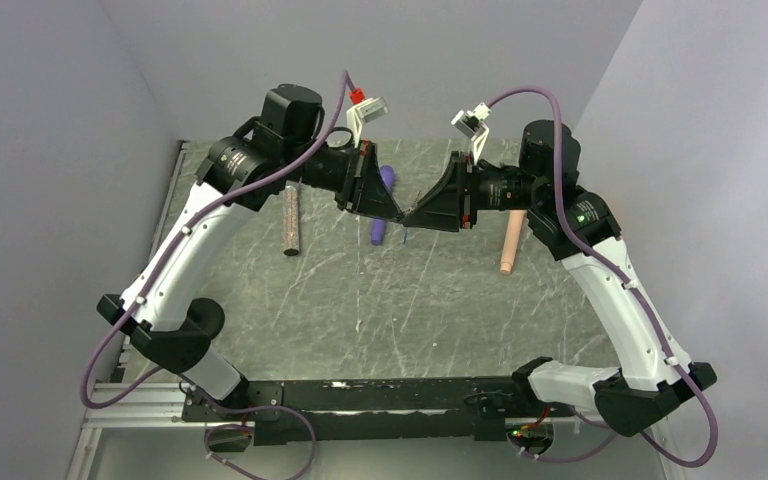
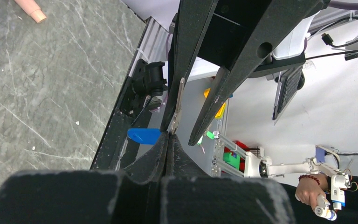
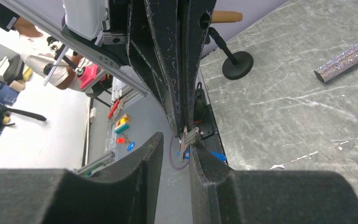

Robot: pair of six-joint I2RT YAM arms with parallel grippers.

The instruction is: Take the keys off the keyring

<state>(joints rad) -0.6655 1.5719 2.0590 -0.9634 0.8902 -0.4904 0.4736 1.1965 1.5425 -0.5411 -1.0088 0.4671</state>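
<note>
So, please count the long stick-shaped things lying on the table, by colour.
Purple wand: 1
Peach cylinder: 1
Glittery rod: 1
Total: 3

- The table (image 1: 380, 310) has a grey-green marbled top with pale scratches across it; a black rail (image 1: 360, 405) runs along its near edge.
- A glittery brown stick (image 1: 291, 222) lies toward the far left corner, pointing near to far.
- A purple wand (image 1: 376, 232) lies mid-table toward the far edge, partly hidden.
- A peach cylinder (image 1: 509, 245) lies toward the right edge, well apart from the wand.
</note>
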